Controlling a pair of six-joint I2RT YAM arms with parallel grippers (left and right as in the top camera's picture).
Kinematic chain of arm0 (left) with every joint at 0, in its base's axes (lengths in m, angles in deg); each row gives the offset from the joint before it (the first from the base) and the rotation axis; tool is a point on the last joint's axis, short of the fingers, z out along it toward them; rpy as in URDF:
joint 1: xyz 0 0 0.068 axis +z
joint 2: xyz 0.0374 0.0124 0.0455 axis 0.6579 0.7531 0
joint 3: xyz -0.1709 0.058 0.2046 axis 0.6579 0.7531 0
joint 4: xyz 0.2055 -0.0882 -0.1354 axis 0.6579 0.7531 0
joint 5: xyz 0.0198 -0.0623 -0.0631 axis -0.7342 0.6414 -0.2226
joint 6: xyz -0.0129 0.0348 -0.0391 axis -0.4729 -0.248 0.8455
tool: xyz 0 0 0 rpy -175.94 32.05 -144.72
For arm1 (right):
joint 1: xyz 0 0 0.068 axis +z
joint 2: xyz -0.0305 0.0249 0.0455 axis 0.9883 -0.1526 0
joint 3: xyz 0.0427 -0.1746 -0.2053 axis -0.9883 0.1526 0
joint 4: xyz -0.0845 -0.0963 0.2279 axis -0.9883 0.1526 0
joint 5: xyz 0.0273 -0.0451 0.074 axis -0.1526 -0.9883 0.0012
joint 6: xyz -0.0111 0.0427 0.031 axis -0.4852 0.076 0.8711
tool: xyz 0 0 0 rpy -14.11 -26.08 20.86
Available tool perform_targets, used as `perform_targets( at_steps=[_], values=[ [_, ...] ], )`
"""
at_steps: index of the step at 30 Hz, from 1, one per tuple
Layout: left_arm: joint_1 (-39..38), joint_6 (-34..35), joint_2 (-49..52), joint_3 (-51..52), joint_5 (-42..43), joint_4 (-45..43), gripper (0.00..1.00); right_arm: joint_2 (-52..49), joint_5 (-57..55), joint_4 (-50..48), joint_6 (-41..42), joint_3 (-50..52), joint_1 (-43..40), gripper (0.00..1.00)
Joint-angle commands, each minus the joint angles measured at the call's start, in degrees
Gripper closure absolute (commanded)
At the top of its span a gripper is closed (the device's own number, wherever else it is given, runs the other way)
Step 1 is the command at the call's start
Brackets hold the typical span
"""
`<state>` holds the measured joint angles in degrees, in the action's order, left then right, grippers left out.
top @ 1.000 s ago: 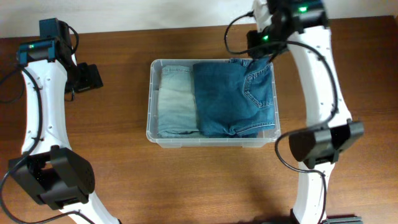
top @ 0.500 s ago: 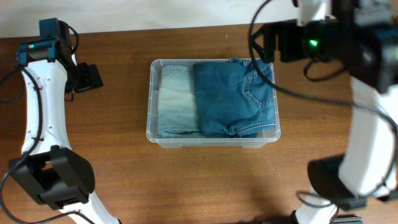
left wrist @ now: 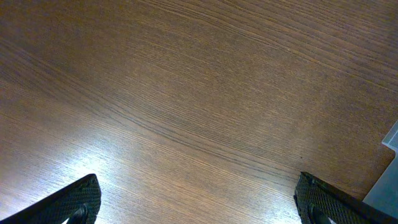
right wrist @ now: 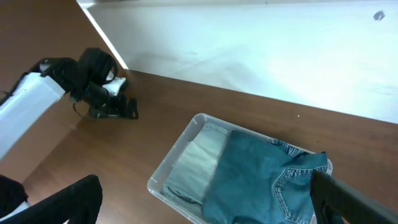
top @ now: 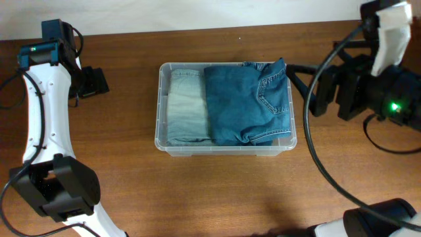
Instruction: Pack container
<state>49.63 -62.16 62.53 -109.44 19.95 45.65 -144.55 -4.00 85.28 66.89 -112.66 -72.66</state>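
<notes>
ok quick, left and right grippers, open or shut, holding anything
Left gripper: open, empty, over the table.
Right gripper: open, empty; the blue jeans lie in the container.

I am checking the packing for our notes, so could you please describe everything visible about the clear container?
The container is a rectangular bin of clear plastic with rounded corners and a rolled rim, lidless, standing upright on the brown wooden table, near its middle. It holds two folded garments side by side: pale denim on the left in the overhead view, dark blue jeans filling the rest, one corner poking above the far right rim.
</notes>
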Motion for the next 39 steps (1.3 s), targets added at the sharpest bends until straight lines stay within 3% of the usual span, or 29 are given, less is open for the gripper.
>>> perform_targets(
  at_steps=[1, 13, 22, 30, 39],
  values=[
    [-0.07, -0.13, -1.40, -0.76, -0.44, 0.04, 0.01, -0.74, -0.76, 0.33, 0.22, -0.11, -0.33, 0.01],
    [-0.07, -0.13, -1.40, -0.76, -0.44, 0.04, 0.01, 1.03, -3.76, 0.33, 0.17, -0.07, -0.33, 0.01],
    [-0.07, -0.13, -1.40, -0.76, -0.44, 0.04, 0.01, 14.03, -9.55, 0.33, 0.20, 3.23, -0.33, 0.02],
    [-0.07, -0.13, -1.40, -0.76, -0.44, 0.04, 0.01, 35.69, -15.47, -1.73, 0.22, 27.30, -0.33, 0.01],
    [-0.07, -0.13, -1.40, -0.76, -0.44, 0.04, 0.00, 62.55, -17.11, -14.34, 0.22, 64.46, -0.33, 0.01]
  ],
)
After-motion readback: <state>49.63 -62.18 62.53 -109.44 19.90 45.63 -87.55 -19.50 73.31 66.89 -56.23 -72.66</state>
